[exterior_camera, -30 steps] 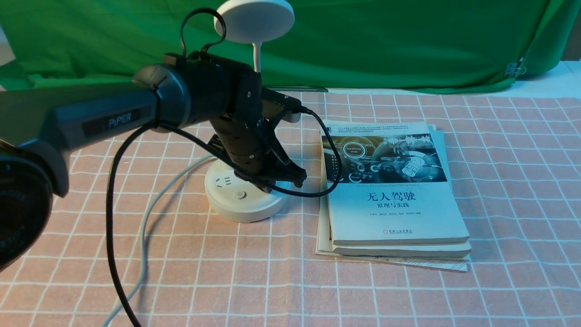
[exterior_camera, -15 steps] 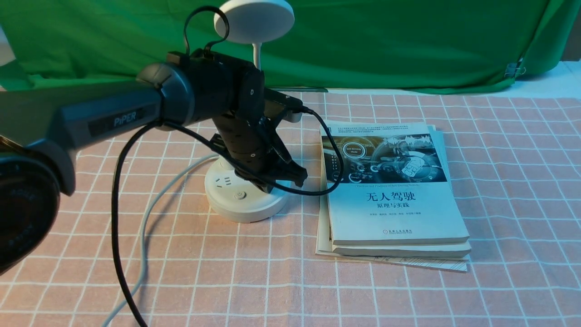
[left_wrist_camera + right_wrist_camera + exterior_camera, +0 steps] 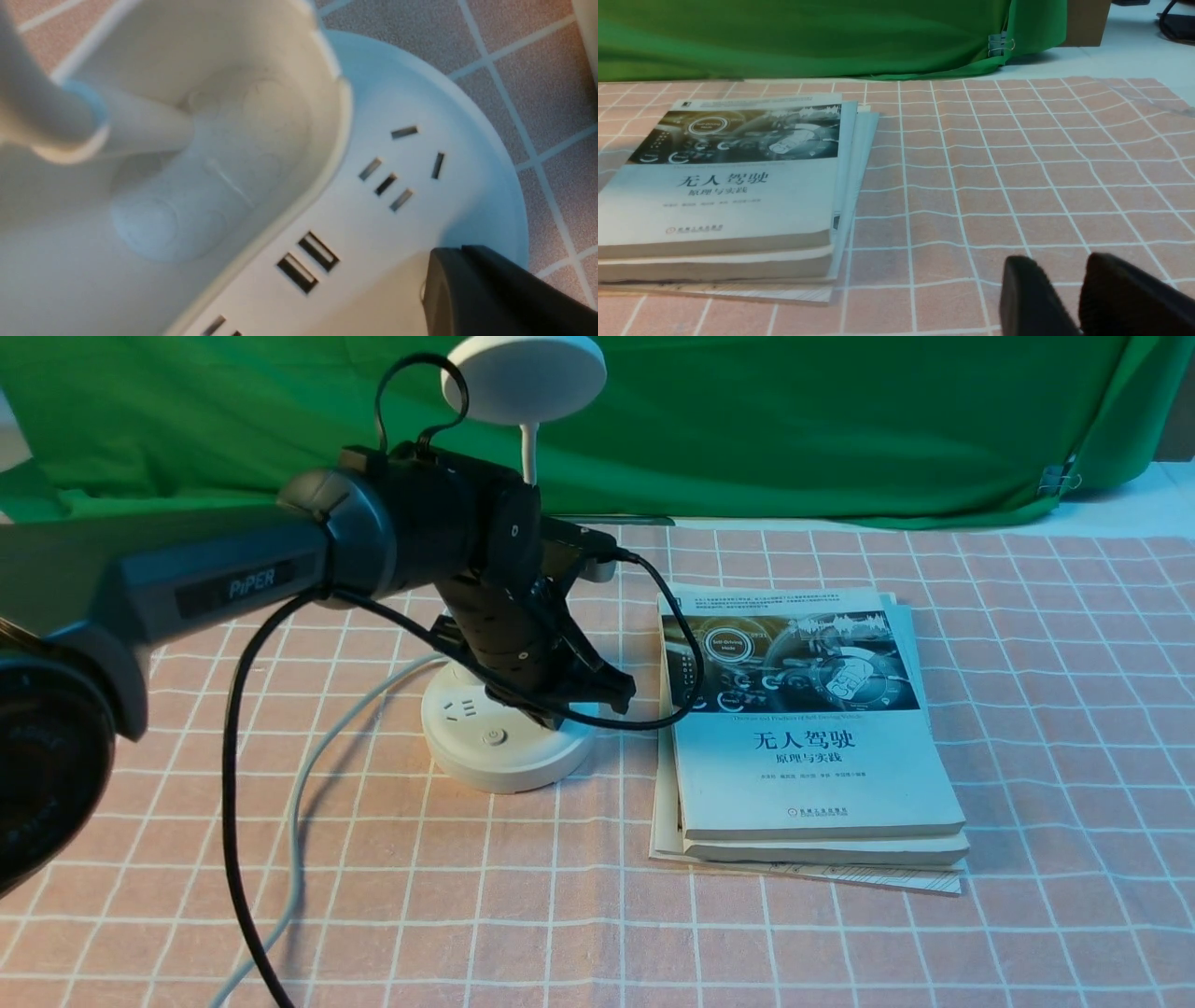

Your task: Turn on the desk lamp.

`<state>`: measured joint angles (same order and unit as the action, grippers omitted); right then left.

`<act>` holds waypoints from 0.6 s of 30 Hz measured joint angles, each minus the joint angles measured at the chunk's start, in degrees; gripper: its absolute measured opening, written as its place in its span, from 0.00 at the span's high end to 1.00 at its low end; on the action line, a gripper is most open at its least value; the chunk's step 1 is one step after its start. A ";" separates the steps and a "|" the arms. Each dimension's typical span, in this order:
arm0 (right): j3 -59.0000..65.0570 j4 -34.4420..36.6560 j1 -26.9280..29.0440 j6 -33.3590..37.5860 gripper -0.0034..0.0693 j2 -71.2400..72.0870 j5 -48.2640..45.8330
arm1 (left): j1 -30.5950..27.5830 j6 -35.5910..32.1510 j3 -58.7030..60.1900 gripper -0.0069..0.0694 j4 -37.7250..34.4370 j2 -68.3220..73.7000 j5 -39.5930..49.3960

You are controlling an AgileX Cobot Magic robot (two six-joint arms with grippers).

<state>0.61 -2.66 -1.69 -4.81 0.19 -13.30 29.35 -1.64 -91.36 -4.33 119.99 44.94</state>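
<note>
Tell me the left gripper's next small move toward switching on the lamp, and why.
Probably ease the left gripper down and toward the robot's left, onto the round button on the desk lamp base. The gripper sits at the base's right side, and the lamp head looks unlit.

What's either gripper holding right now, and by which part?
Nothing is held. The left gripper is down at the desk lamp base with nothing between its fingers. The right gripper sits over bare tablecloth, fingers nearly together and empty.
</note>
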 joint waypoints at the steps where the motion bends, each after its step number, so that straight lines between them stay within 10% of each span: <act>1: 0.00 0.00 0.00 0.00 0.62 0.00 0.00 | 0.00 0.00 0.48 0.88 0.17 -0.67 -0.13; 18: 0.00 0.00 0.00 0.00 0.62 0.00 0.00 | 0.00 2.37 17.21 0.88 0.60 -27.07 1.96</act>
<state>0.61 -2.66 -1.69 -4.81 0.19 -13.30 29.35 0.73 -74.15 -3.73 92.92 46.90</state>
